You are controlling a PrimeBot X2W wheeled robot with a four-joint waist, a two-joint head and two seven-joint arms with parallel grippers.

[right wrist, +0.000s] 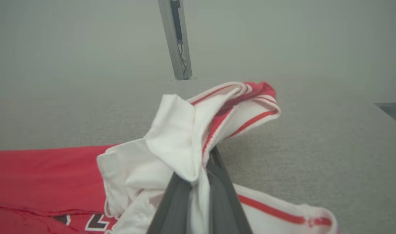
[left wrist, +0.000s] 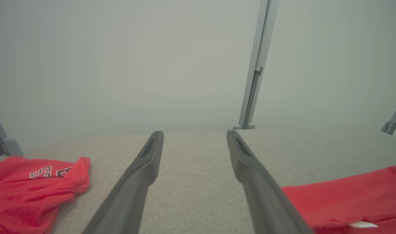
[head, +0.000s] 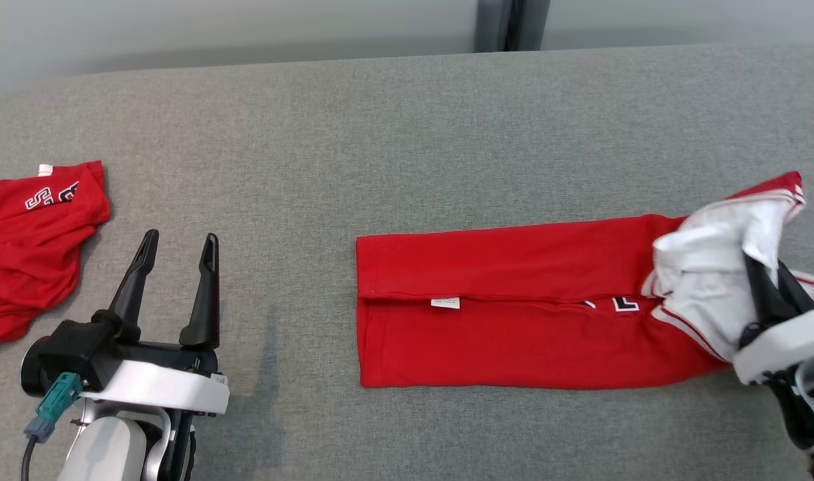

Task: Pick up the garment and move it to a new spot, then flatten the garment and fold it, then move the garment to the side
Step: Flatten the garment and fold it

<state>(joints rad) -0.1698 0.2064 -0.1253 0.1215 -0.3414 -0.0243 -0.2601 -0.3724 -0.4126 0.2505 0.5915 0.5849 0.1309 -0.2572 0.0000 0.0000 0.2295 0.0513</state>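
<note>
Right wrist view: right claw (right wrist: 201, 175) pinches the jersey's (right wrist: 38, 175) white sleeve (right wrist: 172, 139); fold it across squarely; left claw (head: 181, 240) gapes, empty.

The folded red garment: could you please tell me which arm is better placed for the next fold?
Right, probably. The right gripper is shut on the white sleeve end of the garment, while the left gripper stands open over bare table, apart from it.

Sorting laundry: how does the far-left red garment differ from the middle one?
The left garment lies crumpled; the middle garment is folded into a long strip. The left garment lies free; the middle garment's white end is pinched by the right end effector. Both are red, lettered.
</note>
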